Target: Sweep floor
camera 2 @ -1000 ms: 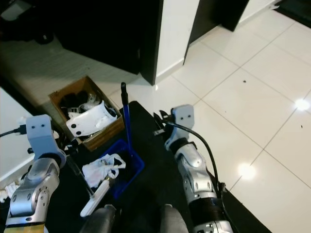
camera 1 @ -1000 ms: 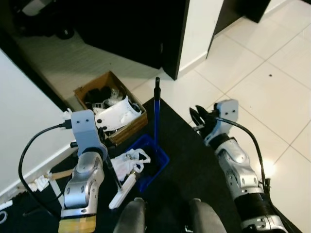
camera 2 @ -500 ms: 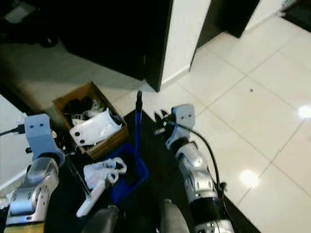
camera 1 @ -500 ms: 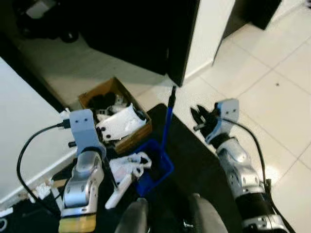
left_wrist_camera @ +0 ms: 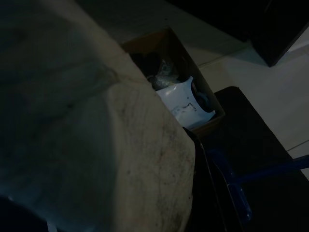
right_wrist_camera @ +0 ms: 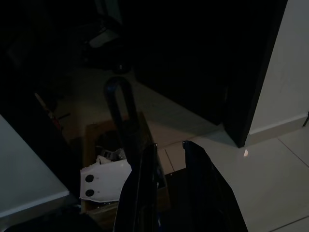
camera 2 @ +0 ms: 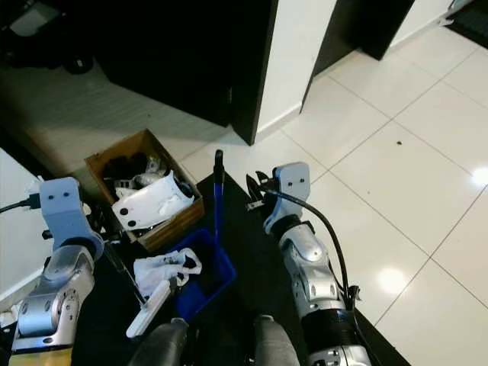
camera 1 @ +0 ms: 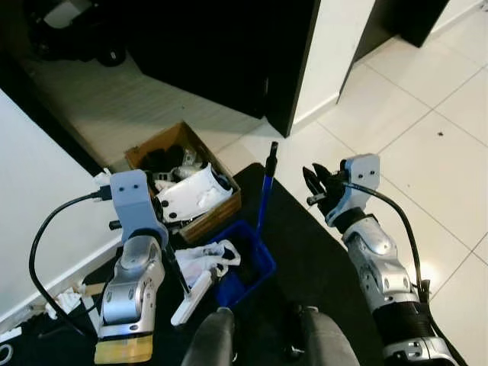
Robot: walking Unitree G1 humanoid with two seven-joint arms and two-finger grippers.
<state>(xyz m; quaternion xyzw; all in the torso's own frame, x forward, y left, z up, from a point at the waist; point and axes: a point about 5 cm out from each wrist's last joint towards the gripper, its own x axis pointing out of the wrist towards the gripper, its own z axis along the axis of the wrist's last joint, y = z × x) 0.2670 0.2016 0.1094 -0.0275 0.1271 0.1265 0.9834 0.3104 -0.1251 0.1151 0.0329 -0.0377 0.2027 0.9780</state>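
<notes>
Dustpan handle: a blue upright handle (camera 1: 265, 191) with a black grip at the top rises from a blue dustpan (camera 1: 245, 263) standing on the dark mat (camera 1: 305, 252), near the middle of the scene.
Right gripper: the right gripper (camera 1: 316, 183) hangs just to the right of the handle's black top, apart from it; its fingers look slightly spread and hold nothing. In the right wrist view the handle's top (right_wrist_camera: 117, 104) lies just ahead of the fingers (right_wrist_camera: 203, 183).
Left gripper: the left gripper (camera 1: 177, 268) sits near, left of the dustpan; its fingers are closed on the dark stick of a white brush-like tool.
Around: a white plastic bag (camera 1: 202, 255) lies against the dustpan's left side, and a white brush-like tool (camera 1: 191, 299) is held by its dark stick in the left gripper; a cardboard box (camera 1: 183, 179) of odds and ends stands farther left, by the white wall (camera 1: 38, 198).
Step in hand: reaching for the handle, judged by the right gripper's place; sweeping not yet begun.
Next move: shift the right gripper left until the fingers straddle the black grip, then close on it.
</notes>
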